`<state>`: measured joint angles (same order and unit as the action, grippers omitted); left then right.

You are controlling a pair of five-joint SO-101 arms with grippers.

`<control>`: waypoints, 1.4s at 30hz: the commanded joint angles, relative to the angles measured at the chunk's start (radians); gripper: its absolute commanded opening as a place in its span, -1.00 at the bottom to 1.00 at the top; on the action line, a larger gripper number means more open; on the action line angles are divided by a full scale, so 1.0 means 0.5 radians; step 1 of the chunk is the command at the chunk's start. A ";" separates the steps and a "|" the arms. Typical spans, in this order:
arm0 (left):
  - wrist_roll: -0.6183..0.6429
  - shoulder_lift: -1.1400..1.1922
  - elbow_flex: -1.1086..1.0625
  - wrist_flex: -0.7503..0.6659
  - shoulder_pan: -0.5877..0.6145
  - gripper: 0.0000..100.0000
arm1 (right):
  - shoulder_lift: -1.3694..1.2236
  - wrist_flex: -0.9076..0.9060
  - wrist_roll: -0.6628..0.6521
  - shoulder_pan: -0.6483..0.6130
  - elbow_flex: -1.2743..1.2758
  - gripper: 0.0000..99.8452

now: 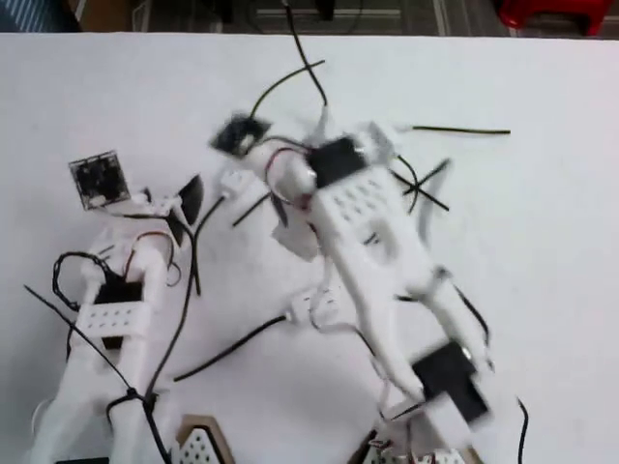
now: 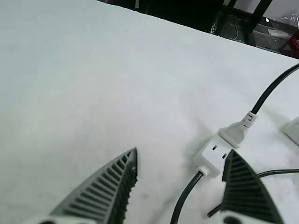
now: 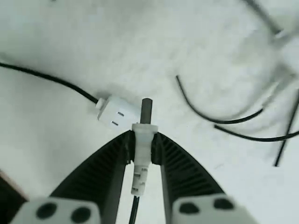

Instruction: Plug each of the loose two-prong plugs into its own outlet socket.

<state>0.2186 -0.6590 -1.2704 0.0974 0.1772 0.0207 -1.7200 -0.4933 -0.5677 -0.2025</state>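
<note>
My right gripper (image 3: 142,136) is shut on a white two-prong plug (image 3: 142,142), held just above the table, with its dark prong end poking out past the fingertips. Close beyond it lies a white outlet socket (image 3: 112,114), its two slots showing and a black cable running off it. My left gripper (image 2: 182,153) is open low over the table. Near one of its fingers (image 2: 243,186) a white plug (image 2: 237,133) sits plugged into another white socket (image 2: 209,161). In the high view this joined pair (image 1: 232,182) lies beside the left gripper (image 1: 184,211), and a socket (image 1: 314,304) lies below the right arm (image 1: 368,213).
Loose black cables (image 1: 426,184) curl over the table behind the right arm, and one straight piece (image 1: 455,129) lies farther back. Cables also trail along the left arm (image 1: 184,290). Two arm bases (image 1: 198,440) stand at the near edge. White table (image 1: 542,242) lies open to the right.
</note>
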 commanded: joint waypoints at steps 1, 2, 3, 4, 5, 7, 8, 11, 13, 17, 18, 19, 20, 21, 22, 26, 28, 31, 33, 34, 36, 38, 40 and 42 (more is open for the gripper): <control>-0.021 -0.072 0.006 -0.049 -0.023 -0.42 | 0.612 -0.002 -0.018 -0.002 -0.218 -0.96; -0.025 -0.072 0.006 -0.049 -0.023 -0.42 | 0.683 0.008 -0.018 0.023 -0.218 -0.96; -0.025 -0.072 0.006 -0.049 -0.023 -0.42 | 0.747 0.011 -0.018 0.048 -0.218 -0.96; -0.025 -0.072 0.006 -0.049 -0.023 -0.42 | 0.796 0.035 -0.018 0.075 -0.212 -0.96; -0.025 -0.072 0.006 -0.049 -0.026 -0.42 | 0.827 0.060 -0.018 0.109 -0.212 -0.96; -0.028 -0.072 0.006 -0.049 -0.063 -0.42 | 0.873 0.140 -0.021 0.198 -0.212 -0.96; -0.028 -0.072 0.003 -0.049 -0.087 -0.42 | 0.891 0.198 -0.021 0.241 -0.196 -0.96; -0.031 -0.072 0.000 -0.049 -0.161 -0.42 | 0.965 0.450 -0.021 0.333 -0.025 -0.96; -0.031 -0.072 0.000 -0.049 -0.201 -0.41 | 1.054 0.643 -0.021 0.345 0.178 -0.96; -0.031 -0.072 0.000 -0.049 -0.229 -0.41 | 1.395 1.119 -0.037 0.296 0.724 -0.96; -0.031 -0.072 0.000 -0.049 -0.229 -0.41 | 1.502 1.244 -0.095 0.275 0.878 -0.96; -0.031 -0.072 0.000 -0.049 -0.229 -0.41 | 1.619 1.361 -0.178 0.238 1.037 -0.96; -0.031 -0.072 0.000 -0.049 -0.229 -0.41 | 1.732 1.484 -0.249 0.195 1.194 -0.96; -0.031 -0.072 0.003 -0.049 -0.229 -0.41 | 1.849 1.613 -0.298 0.158 1.344 -0.96; -0.031 -0.072 0.006 -0.049 -0.229 -0.41 | 1.962 1.748 -0.304 0.140 1.485 -0.96; -0.031 -0.072 0.000 -0.098 -0.232 -0.41 | 2.368 2.285 -0.310 0.133 1.961 -0.96; -0.031 -0.060 -0.021 -0.172 -0.232 -0.41 | 2.549 2.499 -0.322 0.133 2.157 -0.96; -0.031 -0.066 -0.077 -0.292 -0.293 -0.41 | 2.782 2.733 -0.325 0.127 2.397 -0.96; -0.031 -0.075 -0.110 -0.353 -0.382 -0.42 | 2.908 2.846 -0.325 0.130 2.526 -0.96; -0.031 -0.075 -0.120 -0.384 -0.431 -0.42 | 2.966 2.898 -0.325 0.130 2.581 -0.96; -0.031 -0.075 -0.123 -0.417 -0.529 -0.42 | 3.067 2.981 -0.325 0.130 2.676 -0.96; -0.031 -0.075 -0.110 -0.417 -0.624 -0.42 | 3.159 3.006 -0.322 0.130 2.746 -0.96; -0.028 -0.084 -0.092 -0.417 -0.698 -0.42 | 3.251 2.997 -0.316 0.133 2.814 -0.96; -0.015 -0.127 -0.068 -0.408 -0.747 -0.42 | 3.349 2.987 -0.313 0.133 2.894 -0.96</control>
<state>0.2125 -0.6621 -1.3380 -0.0898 -0.1573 1.6134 -0.2455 -0.6467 -0.4987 1.2045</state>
